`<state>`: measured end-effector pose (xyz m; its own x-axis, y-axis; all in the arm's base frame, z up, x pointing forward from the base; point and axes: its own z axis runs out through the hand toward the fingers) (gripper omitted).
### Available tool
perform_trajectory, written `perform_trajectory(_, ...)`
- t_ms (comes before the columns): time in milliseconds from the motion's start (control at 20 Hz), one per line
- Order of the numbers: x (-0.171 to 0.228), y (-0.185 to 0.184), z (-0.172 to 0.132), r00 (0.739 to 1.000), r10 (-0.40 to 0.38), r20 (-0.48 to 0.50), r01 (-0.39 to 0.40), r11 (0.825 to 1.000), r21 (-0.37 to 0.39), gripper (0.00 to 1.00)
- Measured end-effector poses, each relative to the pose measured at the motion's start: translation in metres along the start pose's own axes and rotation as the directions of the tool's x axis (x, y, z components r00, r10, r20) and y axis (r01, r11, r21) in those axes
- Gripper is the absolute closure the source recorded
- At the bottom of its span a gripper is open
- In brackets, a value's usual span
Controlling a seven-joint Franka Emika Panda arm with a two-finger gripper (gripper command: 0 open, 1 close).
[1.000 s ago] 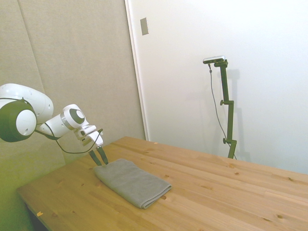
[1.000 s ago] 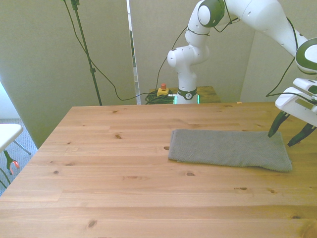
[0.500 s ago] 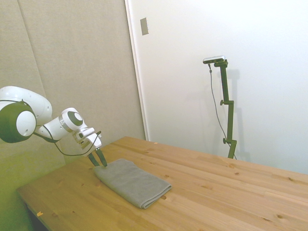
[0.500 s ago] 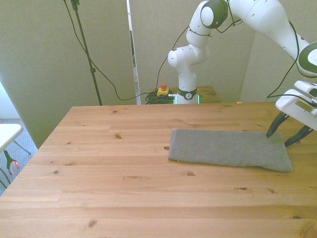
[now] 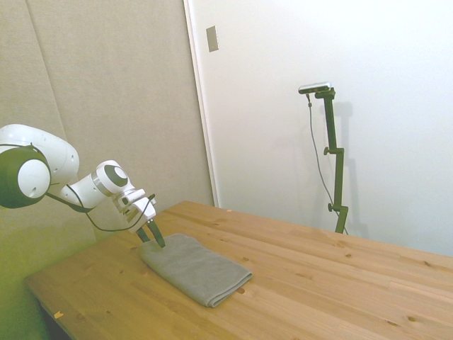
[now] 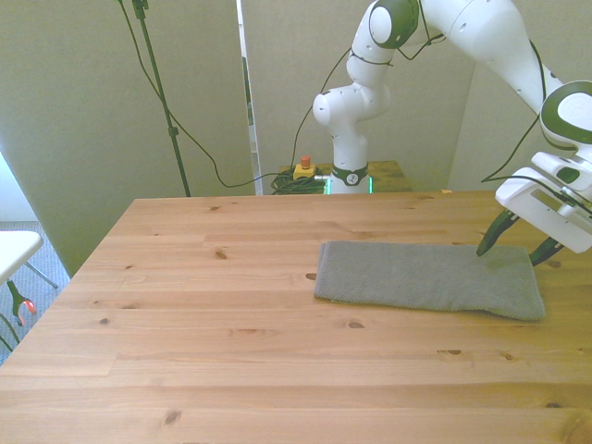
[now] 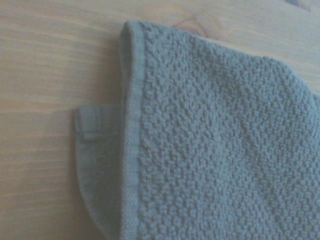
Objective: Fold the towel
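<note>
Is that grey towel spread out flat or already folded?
Folded. The towel lies as a narrow thick strip on the table, and up close a lower layer's corner peeks out under the top hem.

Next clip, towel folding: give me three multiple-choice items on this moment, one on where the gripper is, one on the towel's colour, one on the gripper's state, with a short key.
1. Where is the gripper?
A. At the towel's end at the front view's right
B. Over the bare wood at the front view's left
C. High above the table's middle

2. What colour is the towel?
A. Bright red
B. Grey-taupe
C. Dark blue

3. How do the gripper's fingers stand?
A. Shut on a cup
B. Open, spread over the towel's end
C. Shut with nothing between

Key: 1 A, the fingertips sit low at that end of the towel on the table. 2 B, the wrist view shows grey-taupe nubby cloth with a hem. 3 B, the front view shows a clear gap between the two dark fingers.
</note>
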<state>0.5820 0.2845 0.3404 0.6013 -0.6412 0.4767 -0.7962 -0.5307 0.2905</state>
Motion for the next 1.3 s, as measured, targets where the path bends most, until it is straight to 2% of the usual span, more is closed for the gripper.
perform_trajectory(650,-0.005,0.004,0.002,1.0,-0.009,0.002,0.009,0.998,0.06,1.0)
perform_trajectory(1300,0.002,0.008,0.013,1.0,-0.002,0.028,0.0,0.997,0.081,1.0)
